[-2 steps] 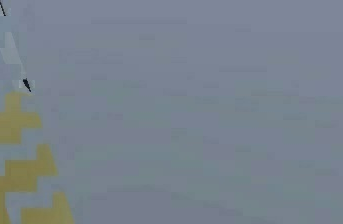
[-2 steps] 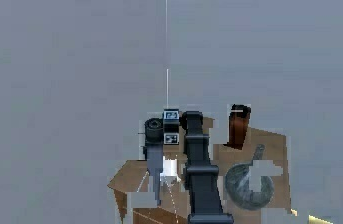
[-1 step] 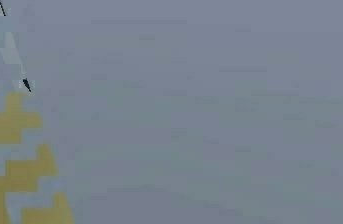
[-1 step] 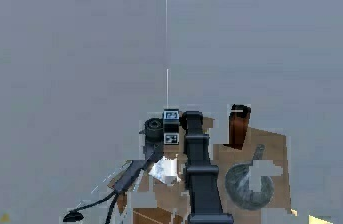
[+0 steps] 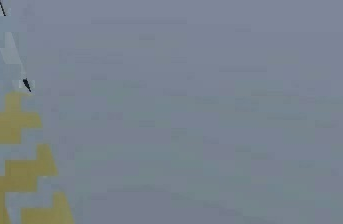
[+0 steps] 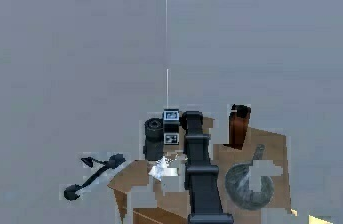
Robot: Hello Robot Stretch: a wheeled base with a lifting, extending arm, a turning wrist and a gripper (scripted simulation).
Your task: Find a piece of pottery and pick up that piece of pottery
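A plain grey wall [image 6: 69,70] takes up most of the arm side view, and grey wall [image 5: 199,110] also spans the forward view, with a yellow patch [image 5: 14,170] at 8 o'clock. A brown table [image 6: 271,150] sits at 6 o'clock in the arm side view. The dark arm [image 6: 201,175] rises across it from the bottom edge.

At 5 o'clock on the table lies a round grey dish [image 6: 249,182]. At 12 o'clock from it stands a brown vessel [image 6: 239,127], the likeliest pottery. Its long axis is upright and its dark top points to 12 o'clock.

At 9 o'clock from the vessel, past the arm's end, is the gripper [image 6: 154,136], beside two white squares [image 6: 169,130] whose black marks are too small to read. I cannot tell whether the gripper holds anything. A black stemmed object [image 6: 94,170] lies at 8 o'clock.
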